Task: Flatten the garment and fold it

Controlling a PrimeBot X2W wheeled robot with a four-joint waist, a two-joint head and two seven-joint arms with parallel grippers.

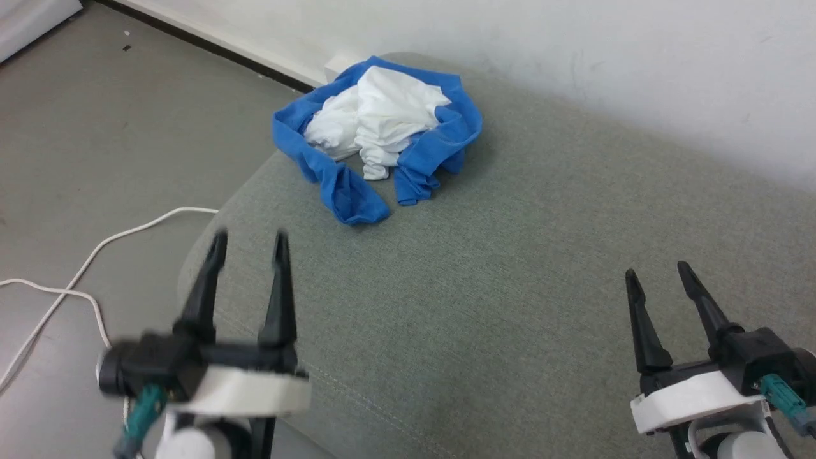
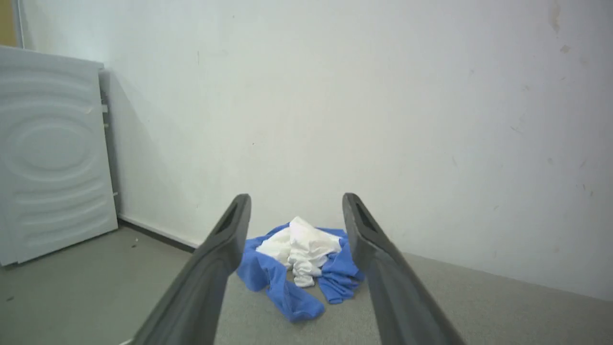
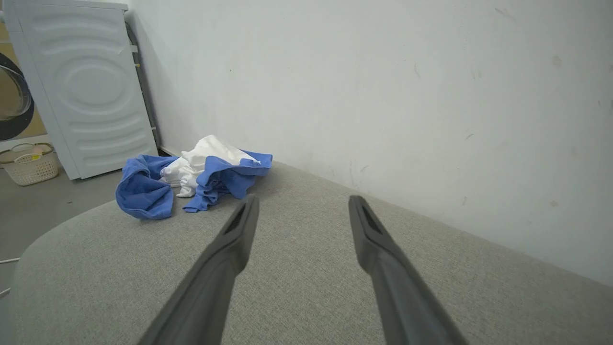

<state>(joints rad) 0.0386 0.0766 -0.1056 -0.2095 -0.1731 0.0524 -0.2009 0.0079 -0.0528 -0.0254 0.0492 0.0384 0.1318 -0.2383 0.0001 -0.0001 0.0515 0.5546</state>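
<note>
Garment [image 1: 382, 124] bunched at far end of cushion [image 1: 510, 306], left gripper [image 1: 250, 241] blurry, prob. over near edge, spread apart, right gripper [image 1: 658, 269] same.

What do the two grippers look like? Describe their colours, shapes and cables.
The left gripper and right gripper match: two long black fingers tapering to points, on a black block with a white wrist ring. A teal connector sits at each wrist's outer side. Wrist views show a slot near each tip.

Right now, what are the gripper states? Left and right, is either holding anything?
Left gripper: open, holding nothing.
Right gripper: open, holding nothing.
The garment lies crumpled on the grey cushion, apart from both.
</note>
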